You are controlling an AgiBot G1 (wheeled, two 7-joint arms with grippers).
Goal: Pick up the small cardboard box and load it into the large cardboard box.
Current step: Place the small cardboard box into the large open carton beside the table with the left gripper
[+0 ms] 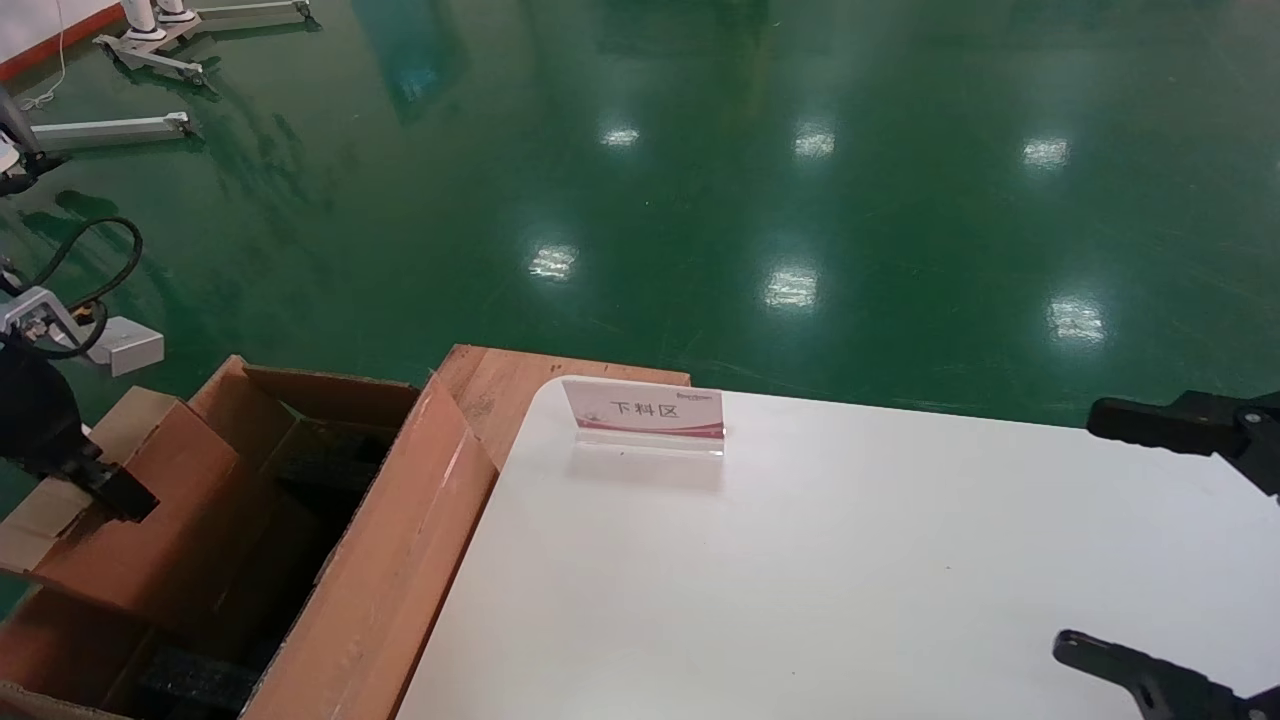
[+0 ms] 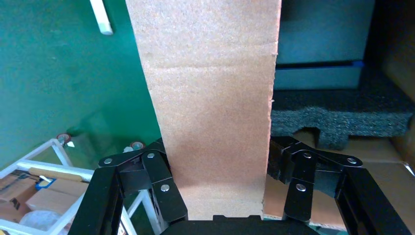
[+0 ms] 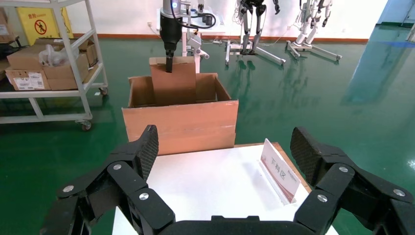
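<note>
My left gripper (image 1: 100, 480) is shut on the small cardboard box (image 1: 150, 520), gripping it by both sides in the left wrist view (image 2: 210, 98). The box hangs in the opening of the large cardboard box (image 1: 400, 560), at its left side, above the black foam (image 2: 342, 112). In the right wrist view the small box (image 3: 173, 83) stands upright with its lower part hidden behind the large box's near wall (image 3: 181, 125). My right gripper (image 1: 1110, 535) is open and empty over the right side of the white table (image 1: 850, 580).
A small sign card (image 1: 645, 410) stands at the table's far edge. A flat wooden board (image 1: 500, 385) lies between table and large box. A shelf trolley with cartons (image 3: 49, 73) and robot stands (image 3: 254, 29) are on the green floor beyond.
</note>
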